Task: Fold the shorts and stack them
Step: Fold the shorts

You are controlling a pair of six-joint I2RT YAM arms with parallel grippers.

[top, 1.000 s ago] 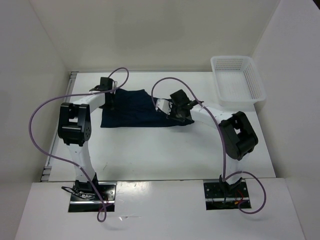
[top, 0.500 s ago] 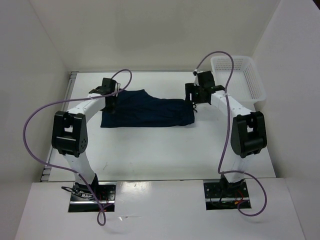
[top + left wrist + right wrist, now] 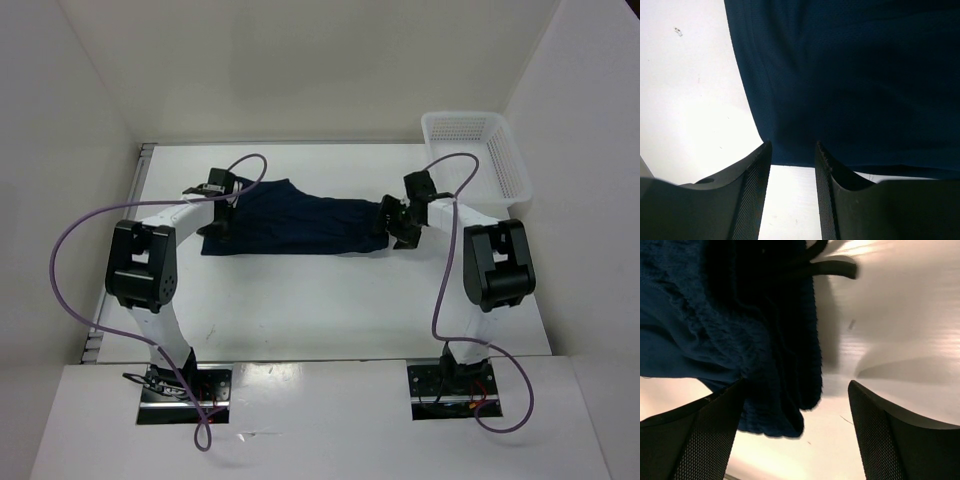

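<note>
The dark navy shorts lie spread flat across the back of the white table. My left gripper is at their left end. In the left wrist view it stands partly open, the hem of the shorts just reaching between its fingertips. My right gripper is at the right end. In the right wrist view it is wide open over the bunched waistband, which rests against the left finger. The dark drawstring trails onto the table.
A white mesh basket stands at the back right corner, just beyond the right arm. White walls close in the table on the left, back and right. Purple cables loop over both arms.
My right gripper opened and let go of the shorts, swung right, then came down at the waistband end. The shorts still lie about where they did. The left gripper shifted slightly.
</note>
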